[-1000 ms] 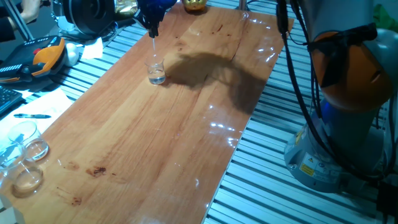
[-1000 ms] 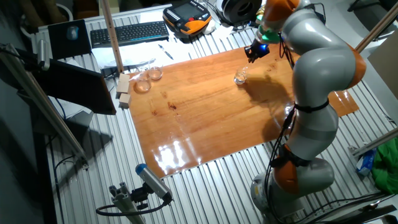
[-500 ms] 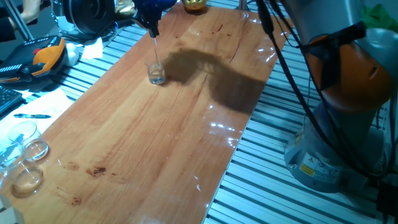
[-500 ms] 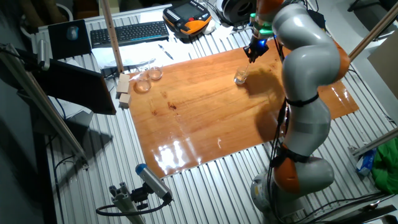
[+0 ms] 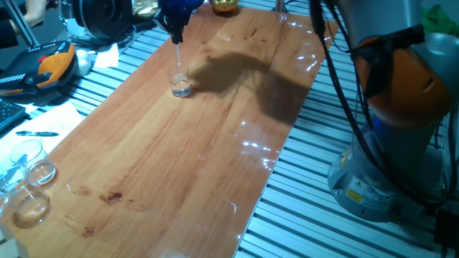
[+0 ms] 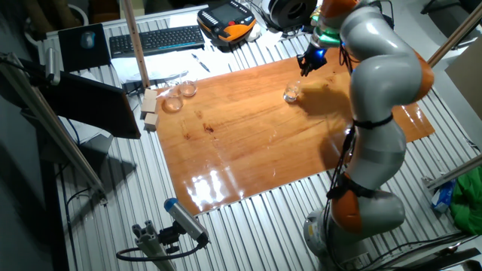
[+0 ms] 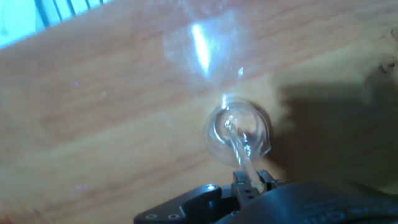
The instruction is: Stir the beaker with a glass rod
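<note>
One fixed view shows the long wooden table [image 5: 186, 143] running away from the camera, with the orange-and-grey arm [image 6: 376, 98] bent over its far end. A cluster of larger glass dishes [image 5: 25, 183] sits at the near left corner, well apart from the work.

The gripper [image 5: 176, 30] hangs directly above the beaker [image 5: 180, 82], which stands upright on the wood near the far left edge. The glass rod [image 5: 177, 56] runs straight down from the fingertips into the beaker's mouth.

In the hand view, the gripper [image 7: 250, 182] has its two fingers pinched tight on the glass rod [image 7: 238, 147], leaving no visible gap beyond the rod itself. The rod's lower end sits inside the beaker [image 7: 238, 132], near the middle of its round opening, and the beaker lies just ahead of the fingertips. Whether the rod tip touches the glass bottom cannot be told.
</note>
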